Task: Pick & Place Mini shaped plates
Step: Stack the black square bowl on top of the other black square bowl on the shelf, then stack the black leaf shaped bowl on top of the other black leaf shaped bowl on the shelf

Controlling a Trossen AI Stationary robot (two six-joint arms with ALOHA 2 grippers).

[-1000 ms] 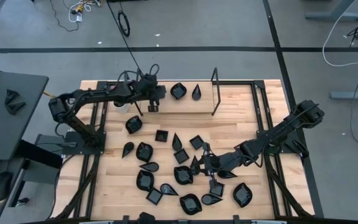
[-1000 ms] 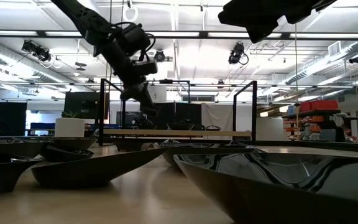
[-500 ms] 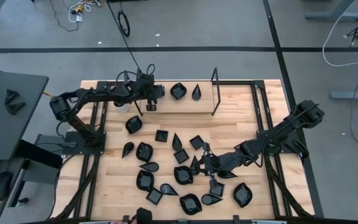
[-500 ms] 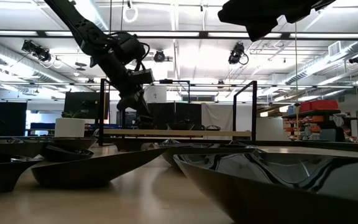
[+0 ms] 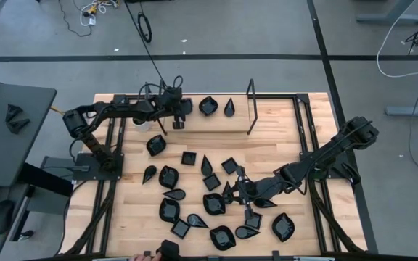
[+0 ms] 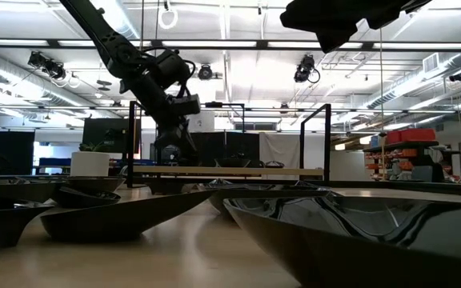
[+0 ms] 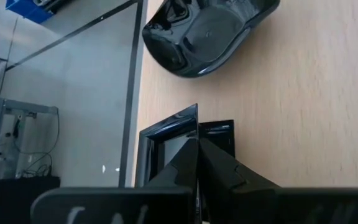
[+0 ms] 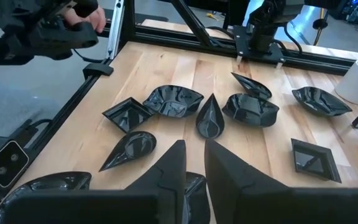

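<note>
A: Surface? Room?
B: Pale wooden tabletop in a black frame; grey floor, bright ceiling lights.
A: Left gripper?
B: Fingers pinched together over a small glossy black square plate; a rounded black plate lies just ahead.
A: Right gripper?
B: Fingers narrowly apart, holding nothing, amid the scattered glossy black mini plates. Black upright post stands well beyond.
</note>
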